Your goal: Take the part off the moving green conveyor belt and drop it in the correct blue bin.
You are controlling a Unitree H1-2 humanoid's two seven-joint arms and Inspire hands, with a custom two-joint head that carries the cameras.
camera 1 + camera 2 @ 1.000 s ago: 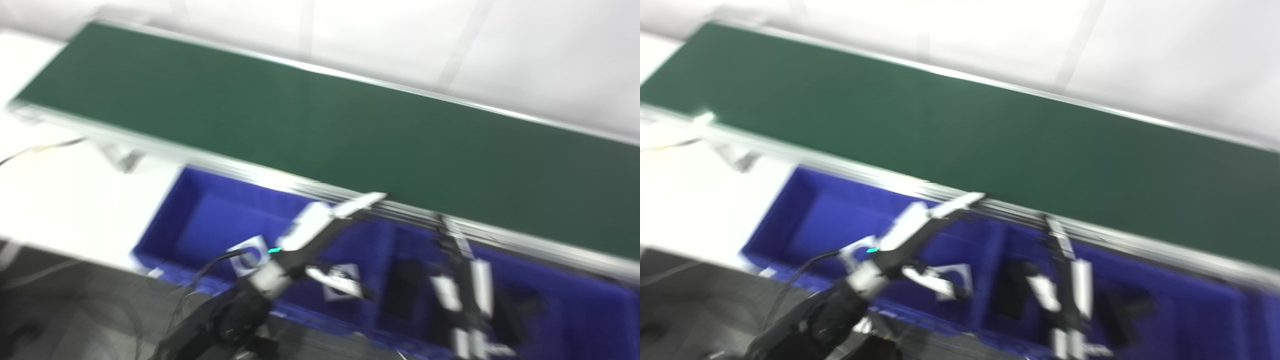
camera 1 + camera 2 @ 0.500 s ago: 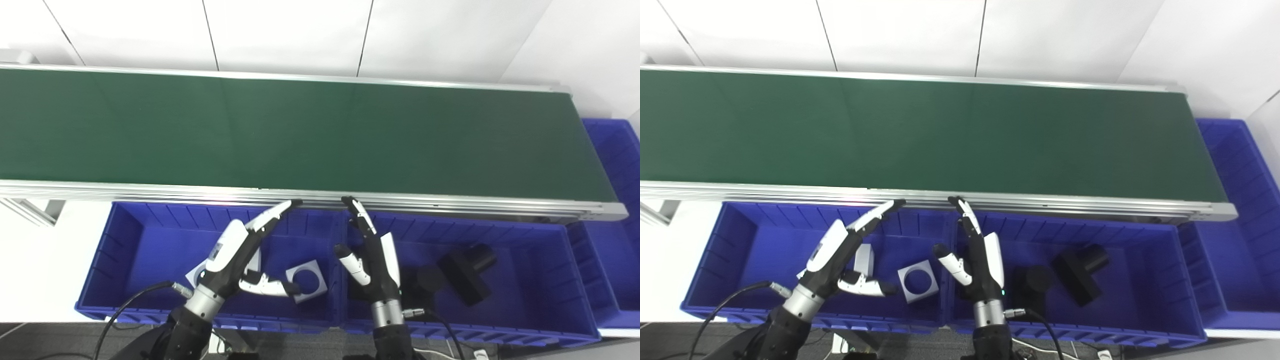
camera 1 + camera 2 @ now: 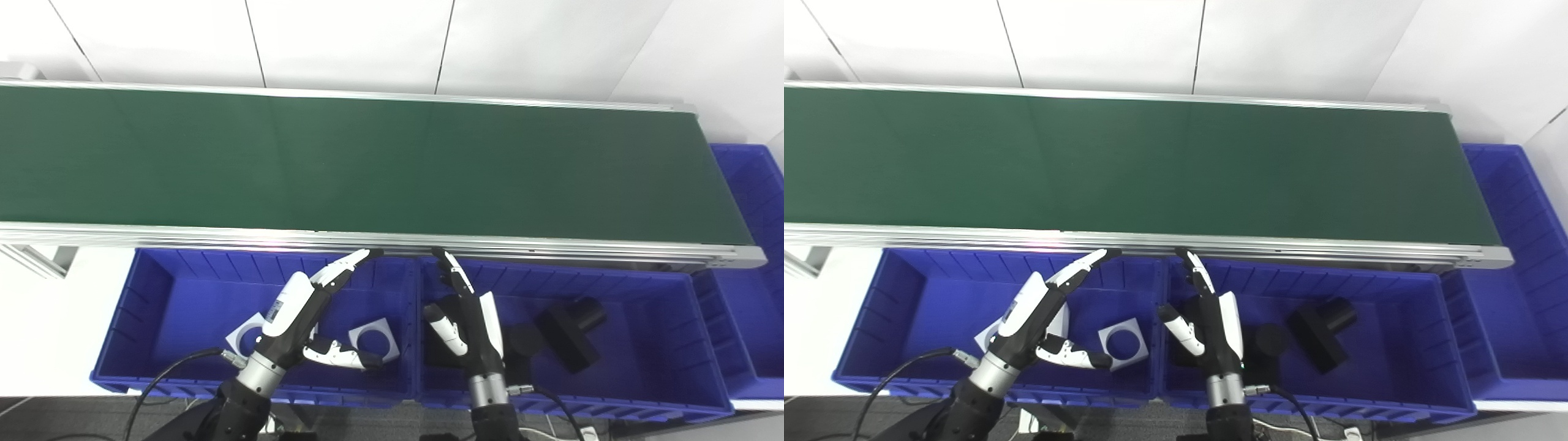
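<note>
The green conveyor belt (image 3: 1127, 165) runs across the frame with nothing on it; below it sit three blue bins; the left bin (image 3: 906, 288) holds pale square parts (image 3: 1123, 347) with round holes; the middle bin (image 3: 1396, 367) holds black parts (image 3: 1323, 334); the left hand (image 3: 1041, 321) and right hand (image 3: 1213, 324) hover over them, fingers spread, holding nothing.

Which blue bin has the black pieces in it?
The middle blue bin, under the right hand. It holds black parts. The left bin holds pale square parts instead, and the bin at the far right shows no parts.
</note>
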